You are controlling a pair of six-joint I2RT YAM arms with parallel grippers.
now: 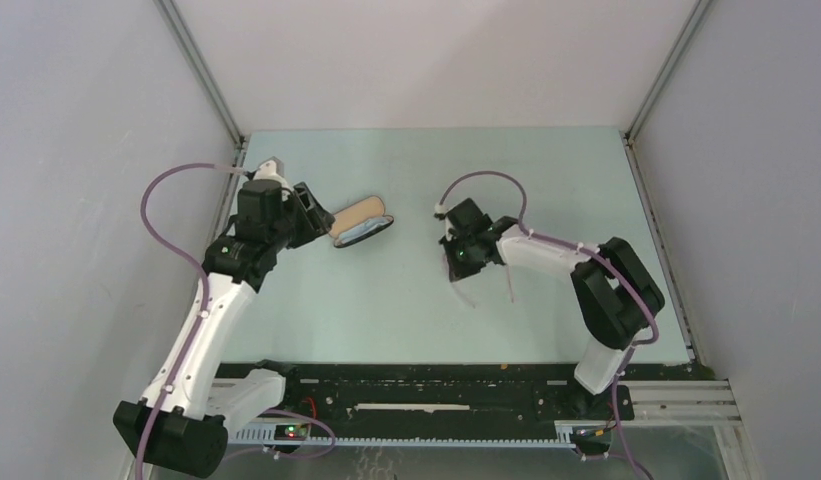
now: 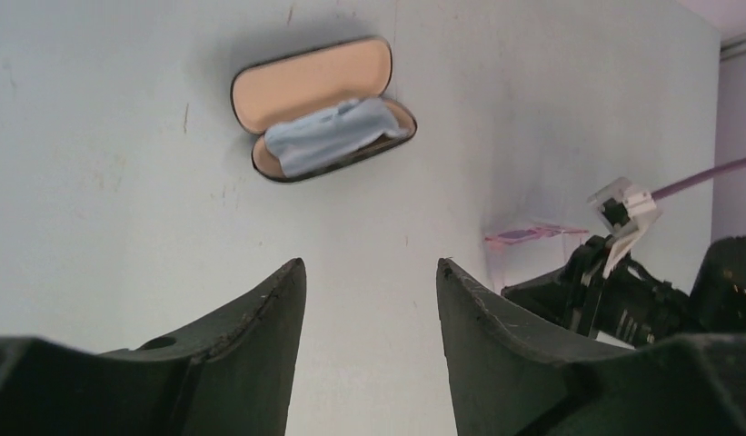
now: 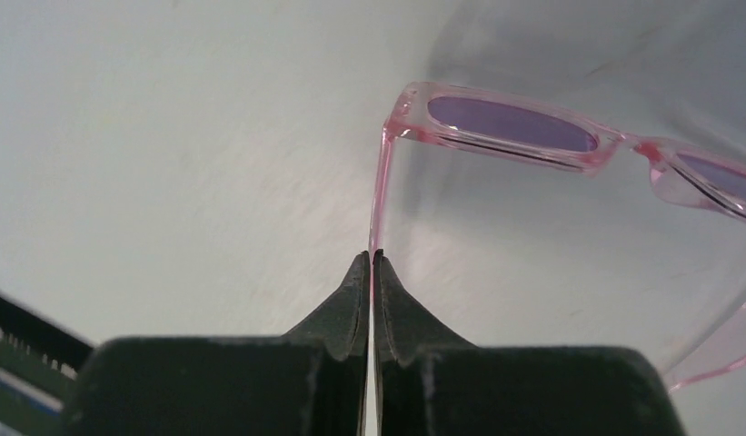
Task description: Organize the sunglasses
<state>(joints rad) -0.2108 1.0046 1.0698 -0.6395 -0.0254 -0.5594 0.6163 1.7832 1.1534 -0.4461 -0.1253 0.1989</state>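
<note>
The sunglasses [image 3: 514,127] have a thin pink translucent frame and pale purple lenses. My right gripper [image 3: 372,257] is shut on one slim arm of them, with the front of the frame out ahead of the fingertips. In the top view the right gripper [image 1: 463,266] is at mid-table, and the glasses [image 1: 467,291] show faintly below it. The left wrist view shows them [image 2: 532,233] beside the right gripper. My left gripper [image 2: 369,265] is open and empty, a short way from the open black case [image 2: 310,86] with tan lining, which holds a light blue cloth [image 2: 331,133].
The case [image 1: 361,222] lies open on the pale green table [image 1: 406,310], just right of my left gripper [image 1: 319,217]. Grey walls with metal rails close in the left, right and back. A black rail runs along the near edge [image 1: 436,385].
</note>
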